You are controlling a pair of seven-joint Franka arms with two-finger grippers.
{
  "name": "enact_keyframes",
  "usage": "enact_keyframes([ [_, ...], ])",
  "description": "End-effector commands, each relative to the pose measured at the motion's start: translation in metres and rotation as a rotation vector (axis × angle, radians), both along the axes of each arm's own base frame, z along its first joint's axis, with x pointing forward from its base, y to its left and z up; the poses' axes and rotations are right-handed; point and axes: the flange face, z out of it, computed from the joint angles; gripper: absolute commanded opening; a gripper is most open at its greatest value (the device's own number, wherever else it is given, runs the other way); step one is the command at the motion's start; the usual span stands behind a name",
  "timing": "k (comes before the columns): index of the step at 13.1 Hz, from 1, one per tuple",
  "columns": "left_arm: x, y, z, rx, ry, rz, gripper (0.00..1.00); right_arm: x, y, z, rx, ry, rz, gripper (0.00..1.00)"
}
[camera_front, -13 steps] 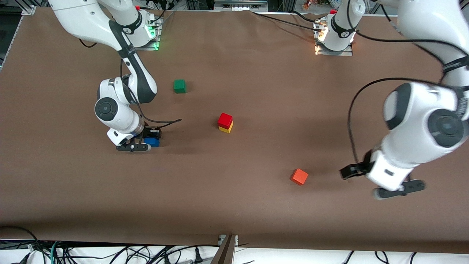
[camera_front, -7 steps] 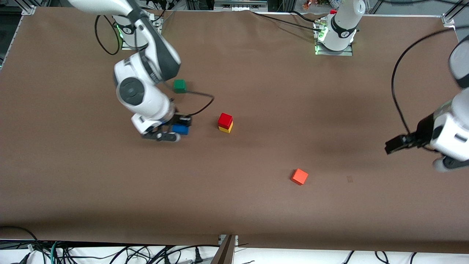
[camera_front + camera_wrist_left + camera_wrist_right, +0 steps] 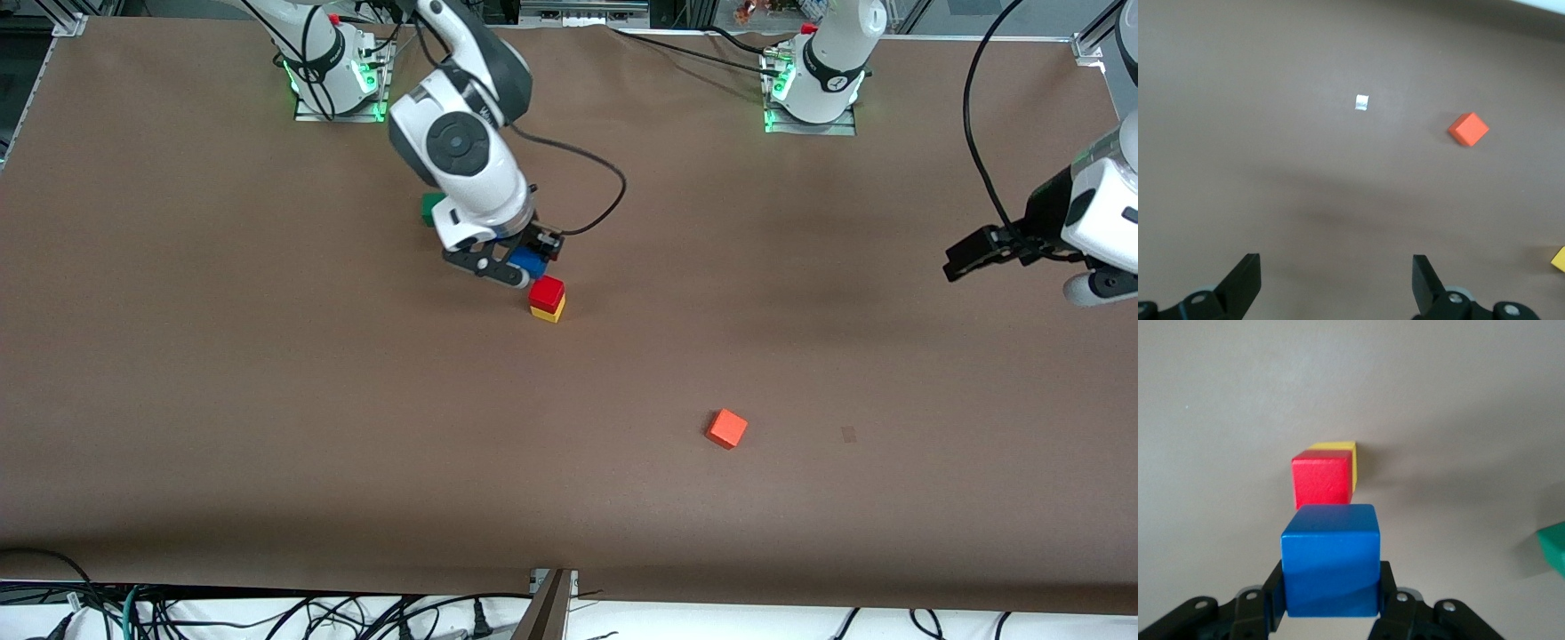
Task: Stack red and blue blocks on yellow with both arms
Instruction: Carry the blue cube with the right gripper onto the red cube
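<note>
The blue block (image 3: 1331, 559) is a plain royal-blue cube with crisp edges, its top face evenly lit and its lower front in shadow. I have it clamped between the fingers (image 3: 1386, 593) of my right gripper (image 3: 513, 264), one pad pressed on each side face, and it sits level in my grip, lifted off the table (image 3: 267, 400).

The red block (image 3: 547, 291) is a deep pure red cube of the same size, and it sits squarely on the yellow block (image 3: 552, 312), a bright yellow cube of which only a thin band shows beneath the red. That pair stands near the middle of the table. My right gripper hangs just beside the stack, toward the right arm's end of the table, with the blue block close to the red one's top edge but not over it.

My left gripper (image 3: 1022, 264) waits in the air over the left arm's end of the table, its fingers (image 3: 1423, 283) spread wide and holding nothing.

An orange-red cube (image 3: 726, 428) lies apart, nearer the front camera. A green cube (image 3: 429, 210) shows partly past my right wrist.
</note>
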Motion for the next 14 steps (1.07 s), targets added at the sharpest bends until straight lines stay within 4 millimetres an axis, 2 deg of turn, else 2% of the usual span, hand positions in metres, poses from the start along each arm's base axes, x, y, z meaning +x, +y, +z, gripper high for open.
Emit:
enact_keyframes([
  [1, -0.001, 0.015, -0.016, -0.018, 0.033, 0.001, 1.0, 0.003, 0.007, -0.002, 0.009, -0.011, -0.031, 0.32],
  [3, 0.001, 0.017, -0.018, -0.016, 0.034, 0.001, 1.0, -0.001, 0.014, -0.015, -0.01, -0.021, -0.02, 0.32],
  [5, 0.002, 0.021, -0.018, -0.019, 0.033, 0.01, 1.0, 0.003, 0.015, -0.026, -0.023, -0.022, -0.017, 0.32],
  [10, 0.005, 0.022, -0.015, -0.018, 0.023, 0.01, 1.0, 0.022, 0.023, -0.032, -0.017, -0.041, -0.018, 0.32],
  [14, 0.006, 0.021, -0.015, -0.015, 0.023, 0.007, 1.0, 0.028, 0.022, -0.04, -0.034, -0.053, -0.009, 0.32],
])
